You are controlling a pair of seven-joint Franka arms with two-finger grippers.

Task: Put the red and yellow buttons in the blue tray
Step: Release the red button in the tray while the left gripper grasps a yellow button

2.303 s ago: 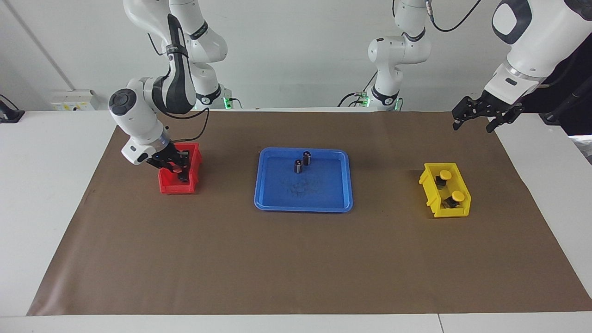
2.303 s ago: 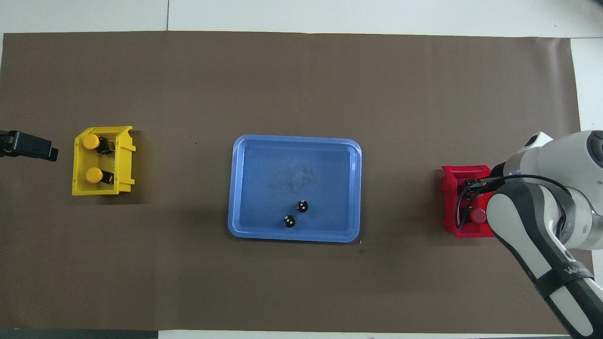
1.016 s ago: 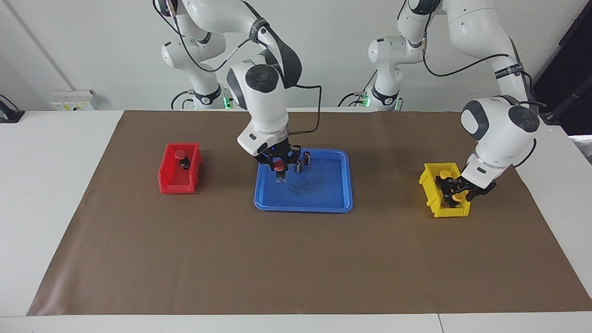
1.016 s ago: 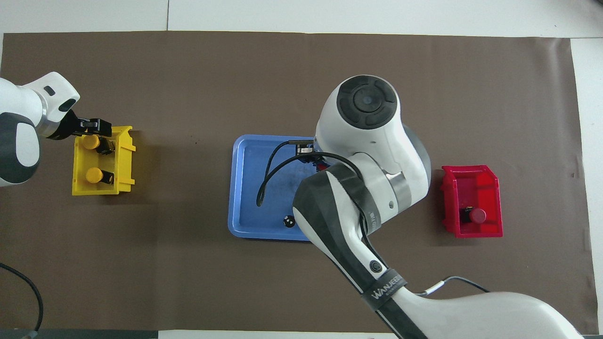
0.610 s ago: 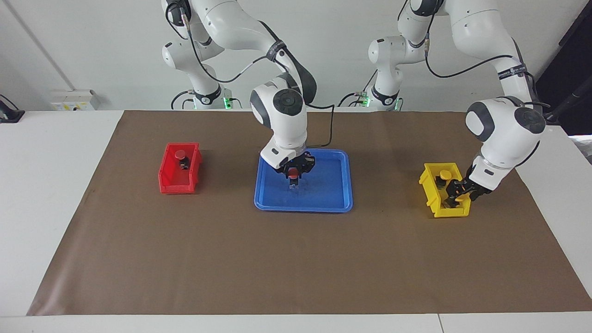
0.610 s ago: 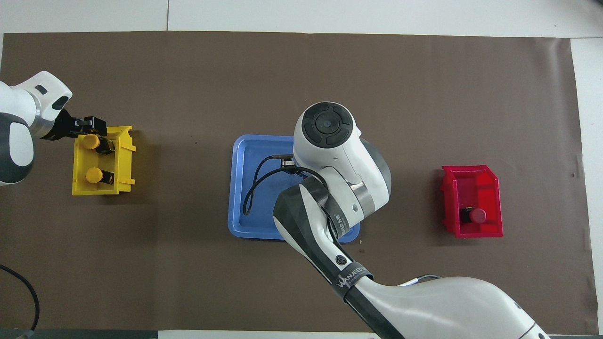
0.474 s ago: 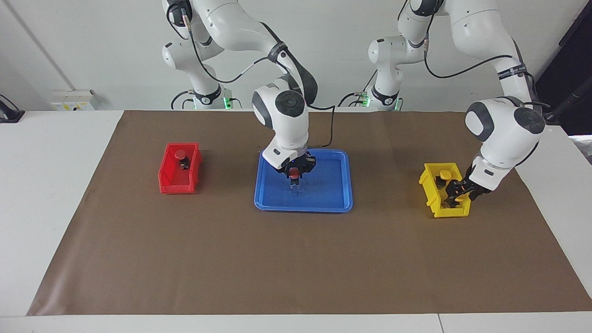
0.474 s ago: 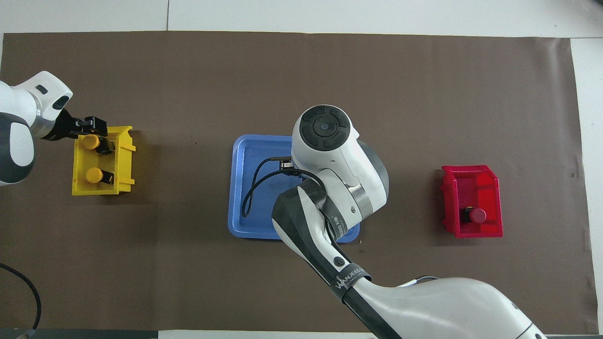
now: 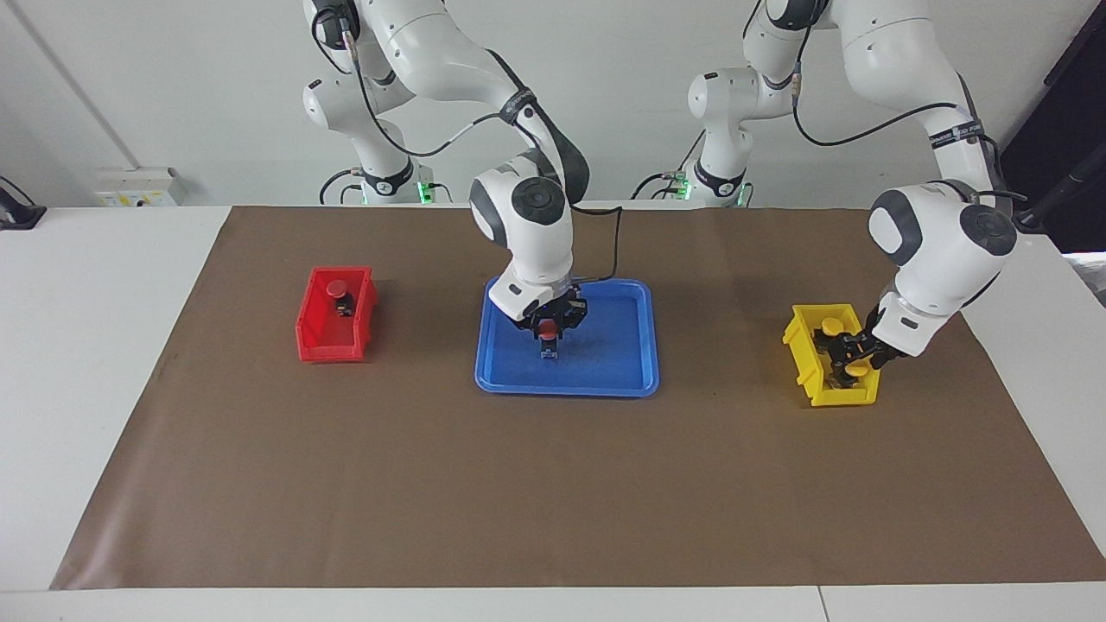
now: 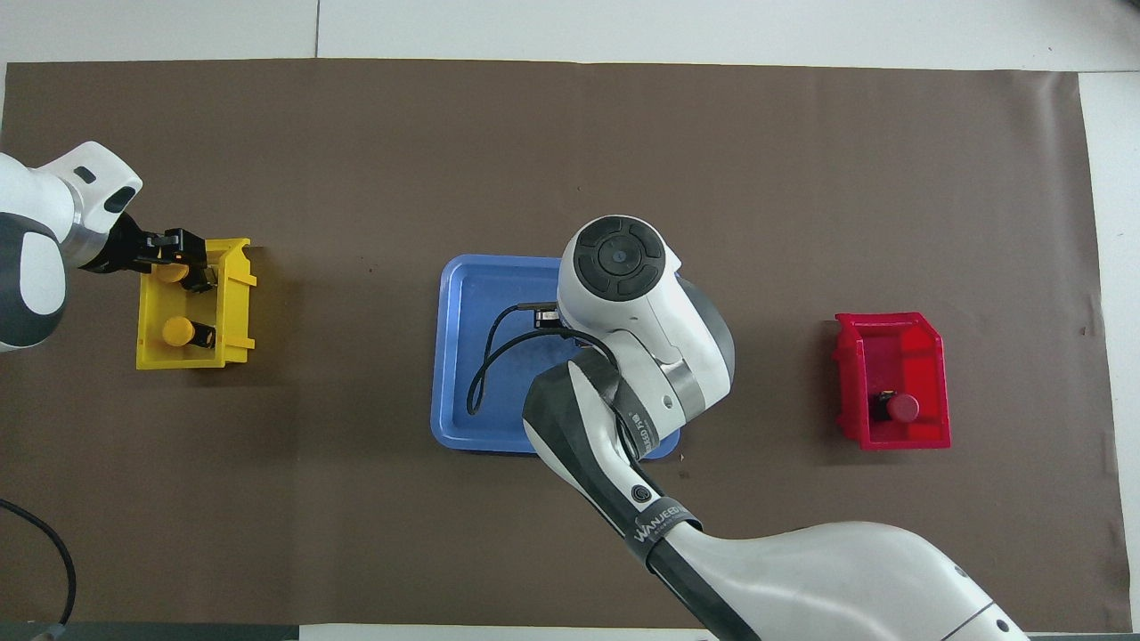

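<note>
- Right gripper, low over the blue tray, grips a red button between its fingers, cap toward the gripper, black base hanging downward, long axis upright.
- Left gripper reaches into the yellow bin, closed around a yellow button; another lies beside.
- A second red button sits in the red bin.

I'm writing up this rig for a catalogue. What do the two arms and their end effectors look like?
Both arms are glossy white with rounded joints, dark grey caps and bands. Loose black cables run outside. One forearm band has white lettering. The right end effector and left end effector are black.
</note>
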